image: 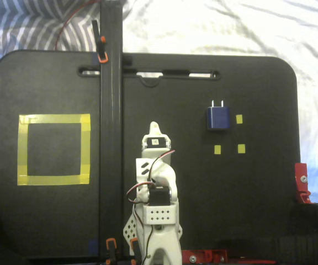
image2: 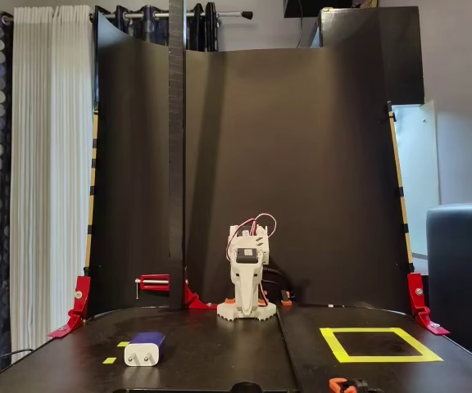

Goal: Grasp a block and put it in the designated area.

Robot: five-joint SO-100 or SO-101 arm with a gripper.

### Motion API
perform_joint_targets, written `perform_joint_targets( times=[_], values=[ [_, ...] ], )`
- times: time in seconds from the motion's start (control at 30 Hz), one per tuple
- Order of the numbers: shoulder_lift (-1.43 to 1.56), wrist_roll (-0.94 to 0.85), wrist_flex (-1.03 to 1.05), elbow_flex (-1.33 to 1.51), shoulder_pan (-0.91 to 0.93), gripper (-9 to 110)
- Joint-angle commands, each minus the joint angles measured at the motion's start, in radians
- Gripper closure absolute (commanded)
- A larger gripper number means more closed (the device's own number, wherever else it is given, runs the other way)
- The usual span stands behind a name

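The block (image: 218, 117) is a small dark blue plug adapter lying flat on the black board, right of centre in a fixed view, its prongs pointing to the far edge. It also shows at the front left as the block (image2: 144, 350). The designated area (image: 53, 118) is a large yellow tape square at the left; in the low fixed view the designated area (image2: 383, 358) lies at the right. The white arm is folded over its base, and my gripper (image: 154, 128) looks shut on nothing, well apart from both. The gripper (image2: 245, 304) hangs low at the base.
A flat black bar lies between the arm and the tape square. Tiny yellow tape squares (image: 239, 118) lie around the block. Red clamps (image: 301, 182) hold the board's edges. A black backdrop (image2: 285, 164) rises behind the arm.
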Motion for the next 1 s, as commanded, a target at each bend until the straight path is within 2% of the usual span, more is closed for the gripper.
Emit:
perform_joint_targets(
  times=[0.0, 0.73, 0.97],
  values=[
    [0.006, 0.002, 0.000, 0.003, -0.003, 102],
    [0.005, -0.003, -0.011, -0.005, 0.002, 102],
    [-0.133, -0.104, -0.014, -0.169, 0.052, 102]
  ],
)
